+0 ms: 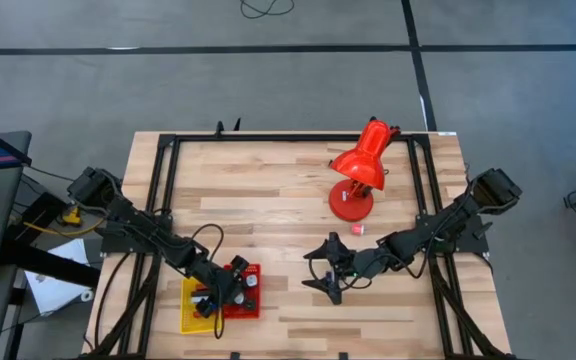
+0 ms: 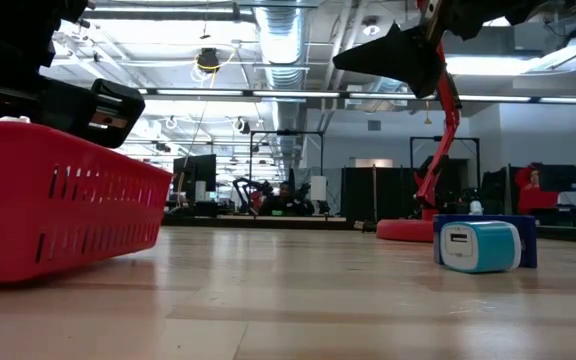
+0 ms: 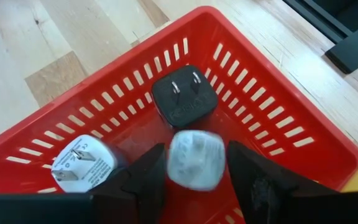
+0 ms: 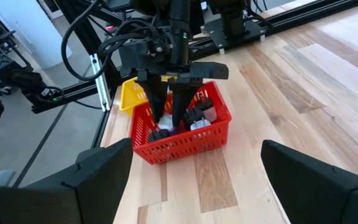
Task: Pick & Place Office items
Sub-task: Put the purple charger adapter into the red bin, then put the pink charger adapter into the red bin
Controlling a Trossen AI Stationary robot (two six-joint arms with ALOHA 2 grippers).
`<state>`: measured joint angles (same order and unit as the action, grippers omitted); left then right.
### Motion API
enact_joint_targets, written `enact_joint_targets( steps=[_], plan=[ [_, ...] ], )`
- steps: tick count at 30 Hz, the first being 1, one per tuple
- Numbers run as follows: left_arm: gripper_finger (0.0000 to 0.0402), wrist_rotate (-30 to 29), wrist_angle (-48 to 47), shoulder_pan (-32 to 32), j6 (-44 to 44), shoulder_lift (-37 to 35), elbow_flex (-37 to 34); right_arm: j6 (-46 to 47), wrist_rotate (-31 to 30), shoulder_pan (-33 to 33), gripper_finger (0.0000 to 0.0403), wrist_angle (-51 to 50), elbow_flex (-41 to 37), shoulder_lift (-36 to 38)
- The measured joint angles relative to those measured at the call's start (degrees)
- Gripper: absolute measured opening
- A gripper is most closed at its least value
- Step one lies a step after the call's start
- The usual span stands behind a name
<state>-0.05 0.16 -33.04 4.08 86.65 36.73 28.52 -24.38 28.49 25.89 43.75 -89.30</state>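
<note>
Left gripper [image 3: 191,171] hangs over the red slotted plastic basket [image 3: 272,115] — its jaws parted around a blurred pale rounded charger [image 3: 194,158], grip uncertain. Beyond them lie a black plug block [image 3: 184,95] and a white one [image 3: 81,163]. Right gripper [image 1: 328,268] hovers over the wooden surface [image 1: 268,180], jaws spread wide — empty.

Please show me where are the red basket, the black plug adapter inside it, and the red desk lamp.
red basket [image 3: 272,118]: left wrist view, on its slotted side wall.
black plug adapter [image 3: 184,98]: left wrist view, on its top face, by the two prongs.
red desk lamp [image 1: 362,163]: high view, on the shade.
</note>
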Motion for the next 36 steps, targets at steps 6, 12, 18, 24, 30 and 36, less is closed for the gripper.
enact_joint_targets(
  steps=[6, 12, 18, 24, 30, 36],
  plan=[
    [0.0168, 0.0, 0.0, 0.0, 0.0, 0.0, 0.0, 0.0, 0.1, 0.0, 0.0347, -0.1, 0.0, 0.0],
    [0.0169, 0.0, -0.8, 0.3, 0.0, -1.3, -0.1, 1.3, 0.4, 0.0, 0.0347, 0.0, 0.0, 0.0],
    [0.0169, 0.0, -3.2, 2.3, 0.0, -9.8, -0.1, 1.7, 0.5, 0.3, 0.0347, -4.2, 0.1, 0.7],
    [0.0169, 0.0, -3.6, 4.9, 0.0, -18.6, -0.1, 8.1, -1.7, 1.8, 0.0347, -16.5, 0.1, 2.9],
    [0.0169, 0.0, 0.6, 7.9, 0.1, -22.3, -0.1, 24.8, -13.5, 7.5, 0.0347, -43.6, 0.1, 11.8],
    [0.0169, 0.0, 3.3, 9.7, 0.1, -23.0, -0.1, 41.9, -18.4, 11.7, 0.0347, -67.9, 0.1, 16.2]
  ],
)
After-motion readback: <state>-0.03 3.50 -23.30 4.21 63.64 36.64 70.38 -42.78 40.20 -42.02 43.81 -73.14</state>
